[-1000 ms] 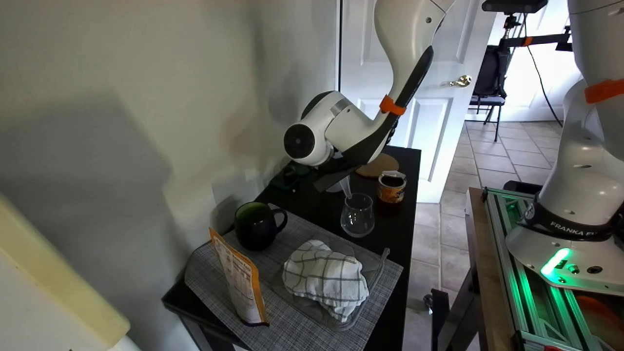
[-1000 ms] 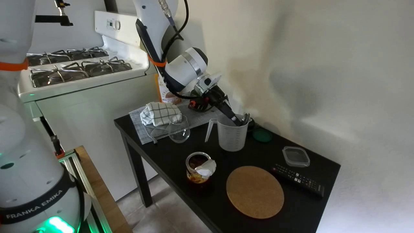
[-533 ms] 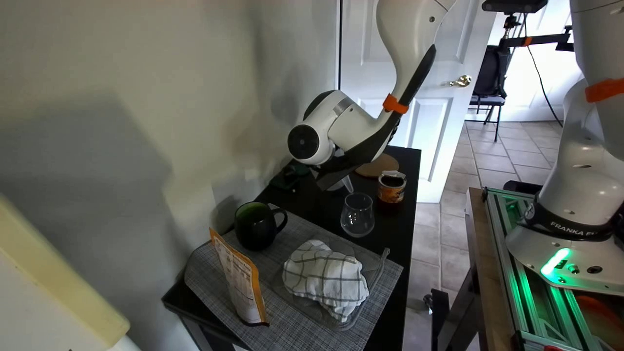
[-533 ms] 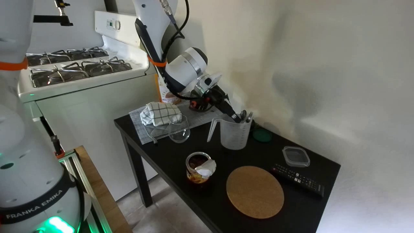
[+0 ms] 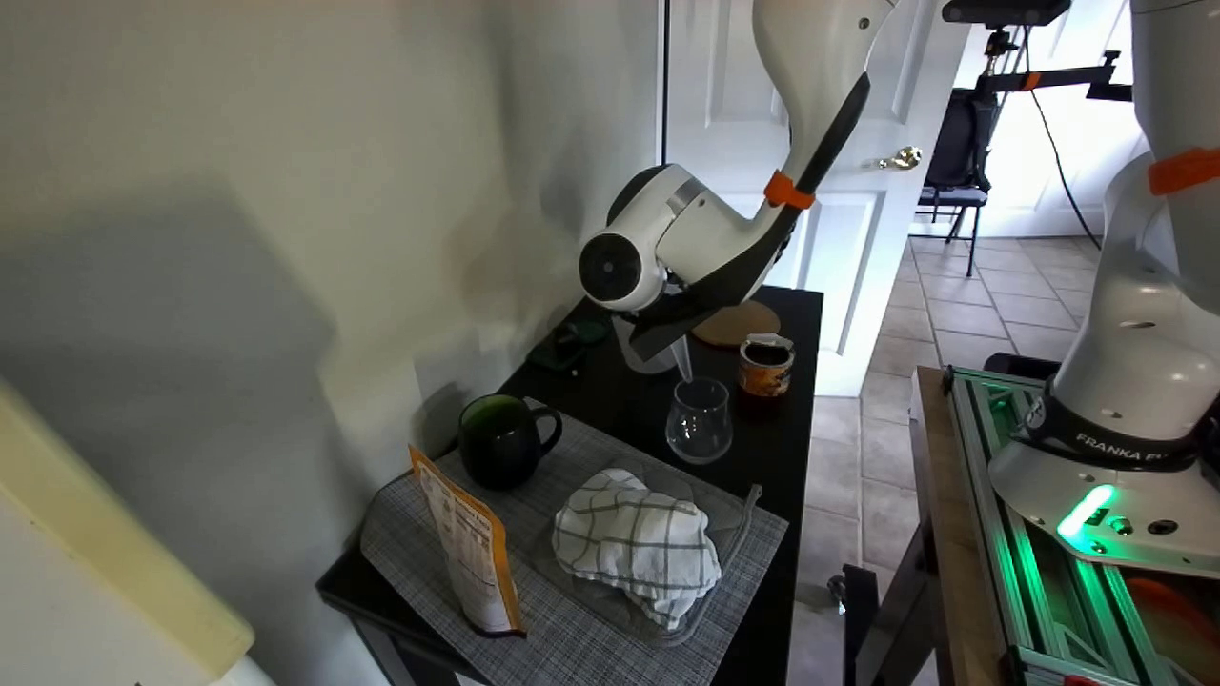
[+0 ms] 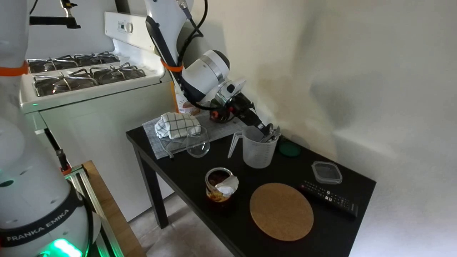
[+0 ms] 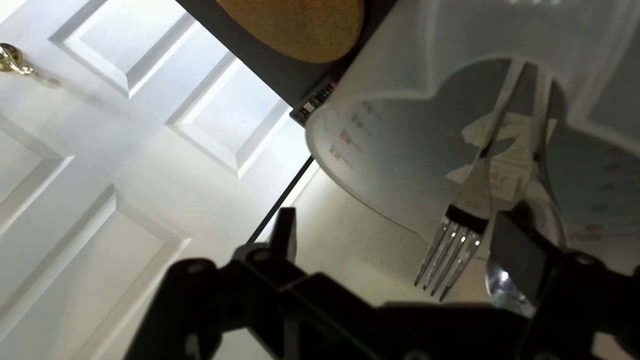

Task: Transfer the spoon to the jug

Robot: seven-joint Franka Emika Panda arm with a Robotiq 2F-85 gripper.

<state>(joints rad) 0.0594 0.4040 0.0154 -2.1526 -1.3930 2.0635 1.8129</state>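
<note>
Table (image 6: 282, 171) from above opposite ends in both exterior views

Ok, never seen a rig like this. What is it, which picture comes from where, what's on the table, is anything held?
It's a Franka robot arm ending in a two-fingered gripper. Two pictures are taken from outside the robot, facing the same black table from different places. The third is the wrist view, looking past the fingers.

On the table, among other things: a see-through measuring cup with a fork and a spoon in it, a clear drinking glass, an opened jar, a round board, a remote, a dark mug and a checked cloth.

Nothing appears to be held: the fingers stand apart, one partly hiding the spoon, so whether it touches is hard to tell.
</note>
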